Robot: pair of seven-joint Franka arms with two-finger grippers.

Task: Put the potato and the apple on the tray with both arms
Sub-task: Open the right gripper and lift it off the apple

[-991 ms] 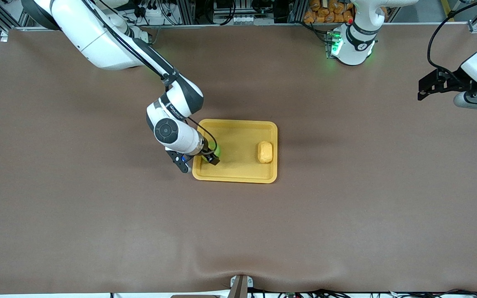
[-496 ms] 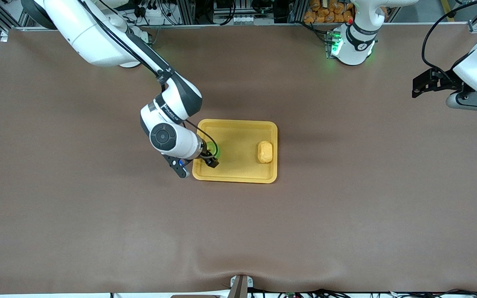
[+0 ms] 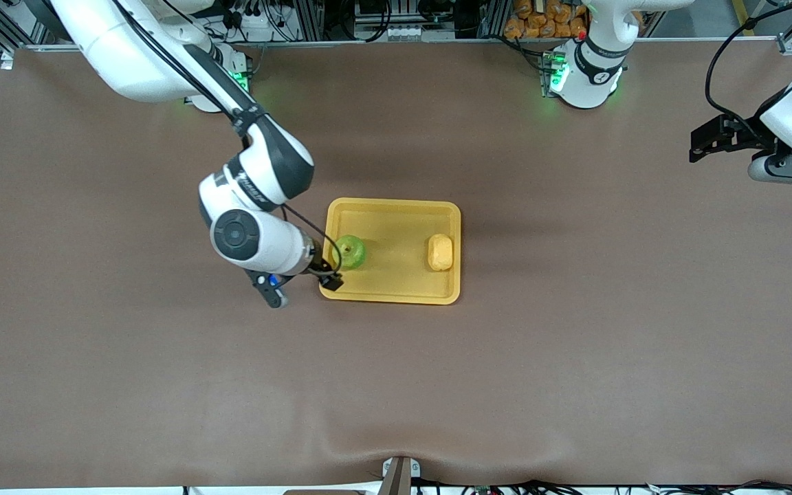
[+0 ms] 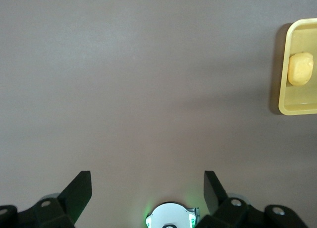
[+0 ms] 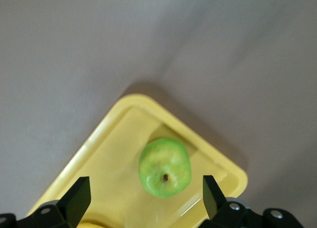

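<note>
The yellow-orange tray (image 3: 396, 297) lies mid-table. The green apple (image 3: 351, 251) sits in it at the right arm's end, stem dimple up. The tan potato (image 3: 440, 252) lies in it at the left arm's end. My right gripper (image 3: 332, 272) is open and empty over the tray's rim beside the apple. In the right wrist view, the apple (image 5: 165, 167) lies on the tray (image 5: 104, 153) ahead of the open right gripper (image 5: 144, 198). My left gripper (image 3: 707, 141) waits, open and empty, over the left arm's end of the table. The left wrist view shows the left gripper (image 4: 146, 188), potato (image 4: 300, 68) and tray (image 4: 285, 109).
Brown cloth covers the table (image 3: 162, 385). The left arm's base (image 3: 585, 75) and the right arm's base (image 3: 221, 75) stand at the table's edge farthest from the front camera. A small mount (image 3: 399, 474) sits at the edge nearest the camera.
My right gripper has drawn back off the apple toward the right arm's end of the table. The apple now sits uncovered on the tray. My left gripper shifted slightly.
</note>
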